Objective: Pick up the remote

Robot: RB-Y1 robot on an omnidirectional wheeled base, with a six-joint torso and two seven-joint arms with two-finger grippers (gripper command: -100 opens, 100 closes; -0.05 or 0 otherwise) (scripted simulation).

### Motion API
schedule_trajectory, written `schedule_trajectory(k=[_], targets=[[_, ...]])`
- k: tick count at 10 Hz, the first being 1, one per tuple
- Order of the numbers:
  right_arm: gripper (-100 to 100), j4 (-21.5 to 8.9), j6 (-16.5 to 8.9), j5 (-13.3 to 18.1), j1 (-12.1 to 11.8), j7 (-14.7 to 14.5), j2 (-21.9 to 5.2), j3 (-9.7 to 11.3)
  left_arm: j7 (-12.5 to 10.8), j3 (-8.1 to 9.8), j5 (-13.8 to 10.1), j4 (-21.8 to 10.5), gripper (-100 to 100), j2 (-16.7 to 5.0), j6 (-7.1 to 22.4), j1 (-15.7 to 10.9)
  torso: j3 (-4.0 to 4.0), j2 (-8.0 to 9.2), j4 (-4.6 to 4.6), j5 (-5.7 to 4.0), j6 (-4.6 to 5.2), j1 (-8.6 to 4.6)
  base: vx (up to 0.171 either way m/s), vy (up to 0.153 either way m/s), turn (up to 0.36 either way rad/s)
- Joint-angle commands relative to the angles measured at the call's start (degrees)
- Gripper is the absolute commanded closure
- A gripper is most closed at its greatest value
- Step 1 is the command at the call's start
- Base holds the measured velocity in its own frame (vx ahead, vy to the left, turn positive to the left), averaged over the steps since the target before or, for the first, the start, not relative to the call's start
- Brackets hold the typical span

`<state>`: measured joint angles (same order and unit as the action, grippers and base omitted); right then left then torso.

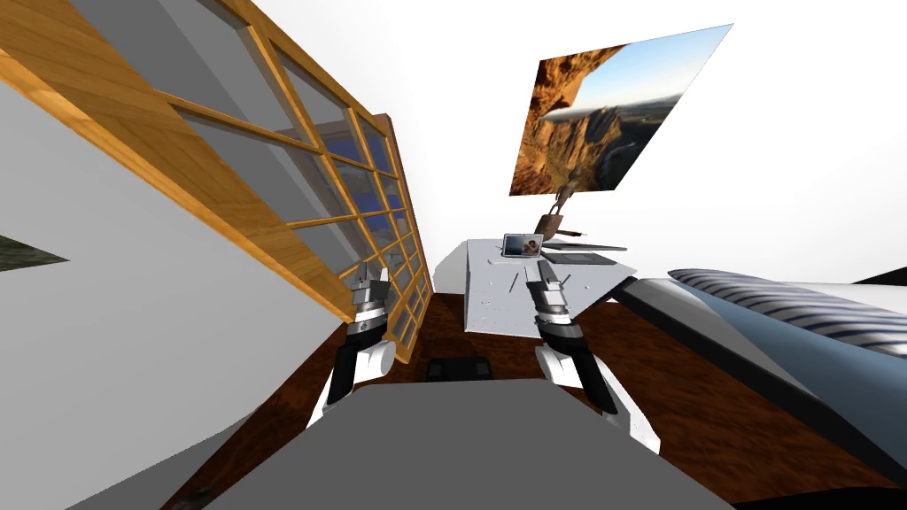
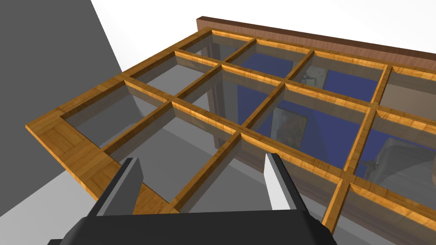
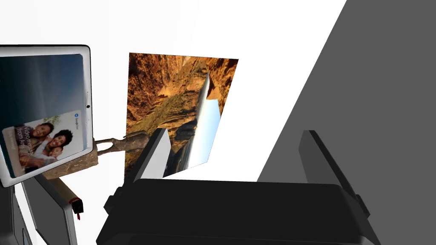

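Observation:
A white desk (image 1: 496, 310) stands ahead of me against the far wall. On it lies a flat dark rectangle (image 1: 580, 258) that may be the remote; I cannot tell for sure. My right gripper (image 1: 542, 283) hovers over the desk's near half, short of that rectangle, open and holding nothing. In the right wrist view the right gripper (image 3: 236, 149) points toward the wall, with a white-framed tablet (image 3: 42, 110) off to one side. My left gripper (image 1: 374, 278) is raised beside the window, and in its own view the left gripper (image 2: 202, 170) is open and empty.
The tablet (image 1: 523, 245) and a brown statue (image 1: 551, 221) stand at the desk's back, beside a thin grey slab (image 1: 589, 247). A canyon picture (image 1: 602, 115) hangs above. A wooden-framed window (image 1: 354, 186) runs along my left. A bed (image 1: 797, 354) with a striped pillow (image 1: 788, 301) fills the right.

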<state>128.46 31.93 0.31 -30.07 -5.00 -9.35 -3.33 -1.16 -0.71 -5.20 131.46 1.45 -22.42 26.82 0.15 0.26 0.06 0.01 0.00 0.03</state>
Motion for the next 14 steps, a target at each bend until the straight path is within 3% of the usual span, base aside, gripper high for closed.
schedule_trajectory(k=[1,6,14], targets=[[-100,-1.0,0.0,0.2,0.6,-0.8,-2.9,-1.2,0.0,0.00,0.0,0.0,0,0.0,0.0,0.0,0.00,0.00,0.00,0.00,0.00,0.00,-0.076,0.029,0.061],[-100,-2.8,0.3,0.7,1.4,-1.9,-10.0,-3.0,0.0,0.00,0.0,0.0,0,0.0,0.0,0.0,-0.04,-0.07,-0.02,0.00,0.00,-0.01,-0.056,0.014,0.026],[-100,-7.6,1.4,2.5,3.0,-4.0,-23.7,-6.8,0.0,0.00,0.0,0.0,0,0.0,0.0,0.0,-0.06,-0.11,-0.02,0.00,0.00,0.02,-0.049,0.022,0.036]])
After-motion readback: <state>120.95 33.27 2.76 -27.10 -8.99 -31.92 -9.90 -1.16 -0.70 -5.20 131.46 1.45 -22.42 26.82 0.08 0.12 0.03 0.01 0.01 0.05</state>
